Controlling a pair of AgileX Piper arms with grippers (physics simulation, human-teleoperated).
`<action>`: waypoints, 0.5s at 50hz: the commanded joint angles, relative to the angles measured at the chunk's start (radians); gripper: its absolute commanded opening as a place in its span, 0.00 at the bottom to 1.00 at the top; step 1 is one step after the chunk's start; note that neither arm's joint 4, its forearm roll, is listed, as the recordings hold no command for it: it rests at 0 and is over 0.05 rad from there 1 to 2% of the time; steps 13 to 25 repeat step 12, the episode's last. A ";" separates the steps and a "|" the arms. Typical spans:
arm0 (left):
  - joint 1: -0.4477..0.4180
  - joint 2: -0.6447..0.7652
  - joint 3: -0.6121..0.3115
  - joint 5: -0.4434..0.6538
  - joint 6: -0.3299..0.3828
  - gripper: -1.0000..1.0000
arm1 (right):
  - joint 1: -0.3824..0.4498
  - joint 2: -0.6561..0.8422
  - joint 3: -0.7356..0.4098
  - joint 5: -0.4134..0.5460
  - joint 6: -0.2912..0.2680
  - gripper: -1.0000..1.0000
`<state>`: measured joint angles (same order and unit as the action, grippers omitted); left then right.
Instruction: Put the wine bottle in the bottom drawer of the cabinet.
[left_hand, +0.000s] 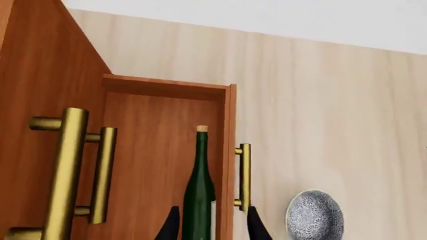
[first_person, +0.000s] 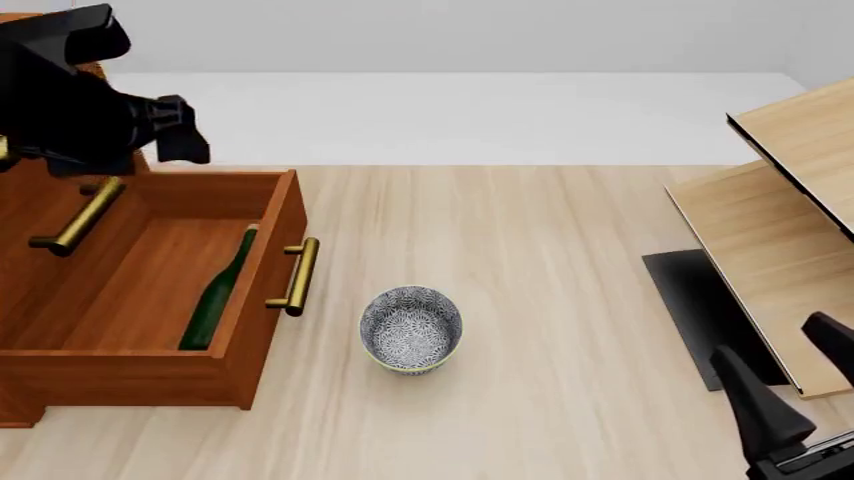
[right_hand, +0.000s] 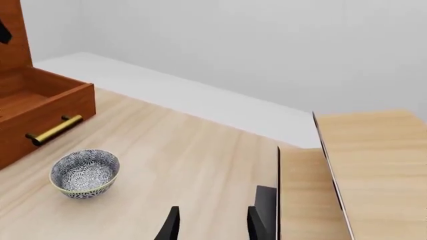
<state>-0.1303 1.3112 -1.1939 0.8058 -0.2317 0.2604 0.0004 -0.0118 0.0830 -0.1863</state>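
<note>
The dark green wine bottle (first_person: 214, 295) lies on its side in the pulled-out bottom drawer (first_person: 271, 250) of the reddish-brown cabinet (first_person: 19, 205), its cap pointing to the drawer's far side. In the left wrist view the wine bottle (left_hand: 199, 192) shows on the drawer floor (left_hand: 147, 150) between the two fingertips. My left gripper (left_hand: 213, 227) hangs open above the drawer, apart from the bottle. At the table's near right, my right gripper (first_person: 771, 338) is open and holds nothing, as the right wrist view of the gripper (right_hand: 213, 220) confirms.
A grey patterned bowl (first_person: 411, 328) stands on the table just right of the drawer's brass handle (first_person: 296, 275). Upper drawer handles (left_hand: 67, 170) jut out beside the left gripper. A pale wood shelf unit (first_person: 787, 250) and a black pad (first_person: 687, 300) occupy the right side.
</note>
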 joint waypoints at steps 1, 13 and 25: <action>-0.040 -0.165 -0.012 0.114 -0.006 1.00 | 0.005 0.000 -0.009 -0.002 -0.005 1.00; -0.075 -0.370 0.005 0.221 0.005 1.00 | 0.000 0.000 -0.044 0.016 -0.005 1.00; -0.075 -0.370 0.005 0.221 0.005 1.00 | 0.000 0.000 -0.044 0.016 -0.005 1.00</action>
